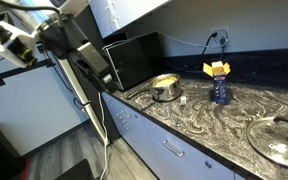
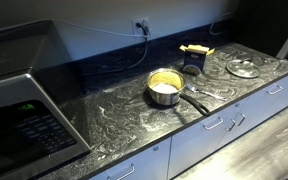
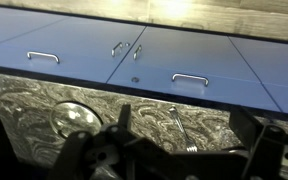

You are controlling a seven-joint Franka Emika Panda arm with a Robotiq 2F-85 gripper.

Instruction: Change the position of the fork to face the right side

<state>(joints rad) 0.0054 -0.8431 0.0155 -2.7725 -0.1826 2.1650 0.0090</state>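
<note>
The fork [image 3: 178, 127] is a thin silvery utensil lying flat on the dark marbled counter [image 3: 24, 100]. In the wrist view it lies between my gripper's two dark fingers, tines toward the bottom of the picture. It also shows as a small pale sliver beside the steel pot in an exterior view [image 1: 182, 100]. My gripper [image 3: 184, 142] is open and empty, well above the fork and not touching it. The arm [image 1: 84, 50] hangs over the counter's end in an exterior view.
A round steel pot [image 1: 165, 87] [image 2: 164, 88] with a long handle stands mid-counter. A blue box with open yellow flaps [image 1: 219, 88] [image 2: 194, 58] stands behind it. A glass lid [image 2: 242, 68] [image 3: 72, 118] lies further along. A microwave [image 2: 24, 115] sits at the other end.
</note>
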